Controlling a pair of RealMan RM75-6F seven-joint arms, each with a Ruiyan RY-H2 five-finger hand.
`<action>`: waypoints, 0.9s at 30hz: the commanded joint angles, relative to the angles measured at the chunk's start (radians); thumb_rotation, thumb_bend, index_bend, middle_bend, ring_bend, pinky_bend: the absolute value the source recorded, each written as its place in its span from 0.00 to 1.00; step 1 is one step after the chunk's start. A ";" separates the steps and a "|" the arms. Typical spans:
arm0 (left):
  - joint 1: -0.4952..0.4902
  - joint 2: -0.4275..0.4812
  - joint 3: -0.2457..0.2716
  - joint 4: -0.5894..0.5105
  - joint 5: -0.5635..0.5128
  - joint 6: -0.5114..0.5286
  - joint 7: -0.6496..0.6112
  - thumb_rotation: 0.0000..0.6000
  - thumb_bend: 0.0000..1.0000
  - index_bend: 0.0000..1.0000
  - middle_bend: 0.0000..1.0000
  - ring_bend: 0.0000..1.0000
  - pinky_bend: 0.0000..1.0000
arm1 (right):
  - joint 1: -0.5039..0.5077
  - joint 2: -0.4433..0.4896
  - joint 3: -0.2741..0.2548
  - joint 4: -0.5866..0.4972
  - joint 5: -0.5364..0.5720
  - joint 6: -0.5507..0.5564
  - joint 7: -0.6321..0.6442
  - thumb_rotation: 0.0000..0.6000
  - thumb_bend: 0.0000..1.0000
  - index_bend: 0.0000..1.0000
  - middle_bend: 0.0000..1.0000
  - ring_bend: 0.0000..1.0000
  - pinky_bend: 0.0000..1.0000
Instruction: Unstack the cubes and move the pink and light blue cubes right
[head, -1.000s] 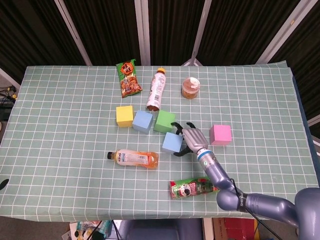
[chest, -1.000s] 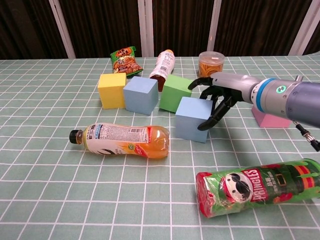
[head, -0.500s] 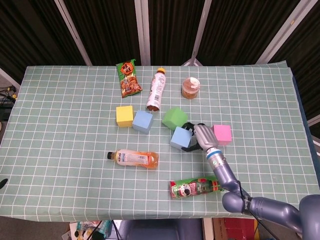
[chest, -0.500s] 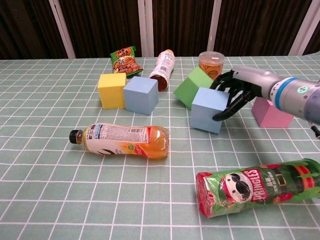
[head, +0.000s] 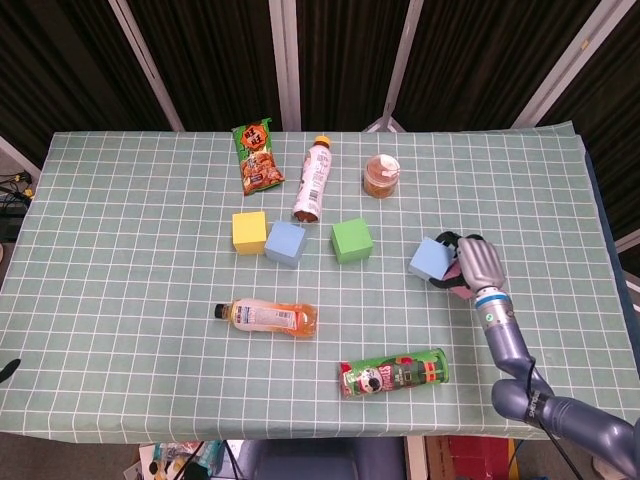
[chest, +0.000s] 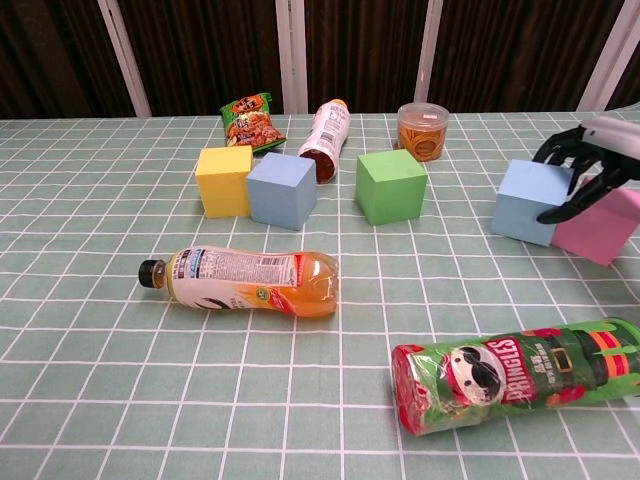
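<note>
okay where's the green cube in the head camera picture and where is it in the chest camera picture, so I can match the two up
Head view: the green cube sits near the middle of the table, just right of the darker blue cube.
Chest view: the green cube sits in the upper middle, in front of the snack cup.
Shared landmark: the yellow cube, left of both in each view.

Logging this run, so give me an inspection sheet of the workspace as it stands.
Surface: table under green checked cloth.
Job's things: light blue cube at right, touching pink cube; no stack left.
Clutter: yellow cube, blue cube, green cube, two bottles, chip can, snack bag, jar.
Hands: right hand on the light blue cube; left not in view.
Cables: some off the table's left edge, one along the right arm.
Surroundings: dark curtains.
</note>
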 joint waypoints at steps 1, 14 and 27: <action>-0.002 -0.004 0.001 -0.002 0.002 -0.002 0.009 1.00 0.15 0.19 0.00 0.00 0.00 | -0.012 0.020 0.000 0.003 -0.023 0.004 0.016 1.00 0.22 0.52 0.54 0.68 0.24; 0.000 -0.002 0.001 -0.002 0.001 0.001 0.004 1.00 0.15 0.19 0.00 0.00 0.00 | 0.002 0.019 0.028 -0.036 -0.032 -0.018 -0.011 1.00 0.22 0.52 0.54 0.68 0.24; 0.000 0.002 -0.001 0.001 -0.002 -0.001 -0.005 1.00 0.15 0.19 0.00 0.00 0.00 | 0.062 0.020 0.061 -0.130 0.124 -0.088 -0.182 1.00 0.18 0.16 0.07 0.12 0.00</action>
